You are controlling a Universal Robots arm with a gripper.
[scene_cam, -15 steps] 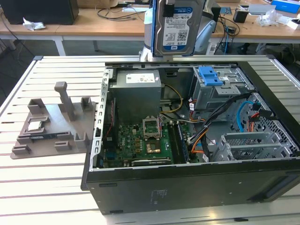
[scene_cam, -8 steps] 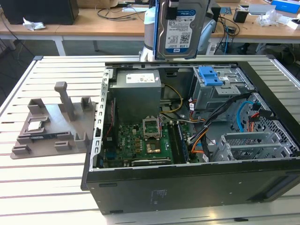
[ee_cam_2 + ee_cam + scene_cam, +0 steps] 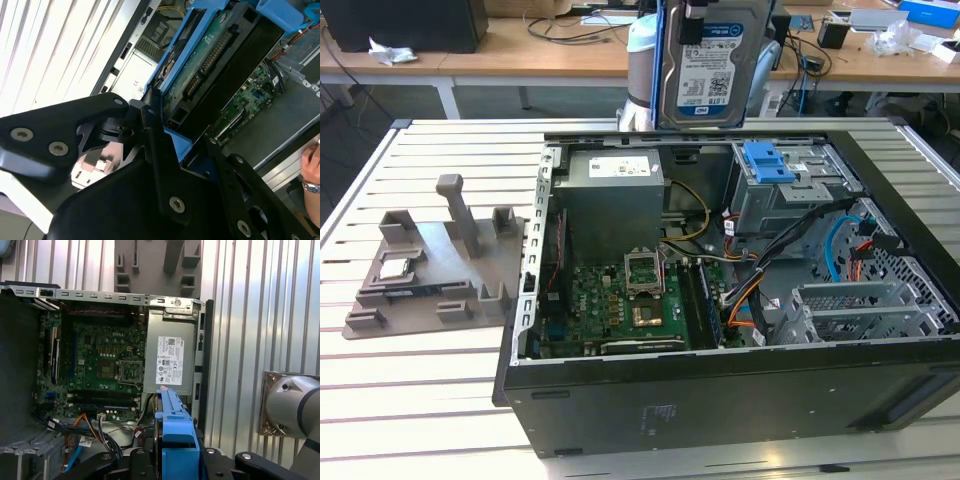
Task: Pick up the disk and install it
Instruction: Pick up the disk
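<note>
Overall: I see an open computer case (image 3: 720, 380) lying on its side on a slatted metal surface (image 3: 420, 400), with the arm above its far edge.
Claw: closed on the disk; in the second wrist view the claw (image 3: 175, 145) has a black finger on each side of the blue frame.
Disk, place: the disk (image 3: 705, 60) hangs in the air, clear of the case and touching nothing but the claw.
Disk, pose: it stands on end in the exterior view, long axis up and down, label toward that camera. The second wrist view shows its green circuit side (image 3: 210, 65).
Disk from claw: straight below the claw, running away from it toward the case. In the first wrist view I look down its blue edge (image 3: 175, 425).
Below the disk: the far part of the case, about between the power supply (image 3: 610, 190) and the drive cage (image 3: 790, 190).
Cage: it lies lower than the disk and a little toward the exterior view's right, with a blue bracket (image 3: 767, 160) on top.
Board: the board (image 3: 620, 290) lies nearer that camera, well apart from the disk.
Elsewhere: a grey fixture (image 3: 430, 260) sits beside the case on the exterior view's left.
Person: a hand (image 3: 312, 160) shows at the case's edge in the second wrist view.
</note>
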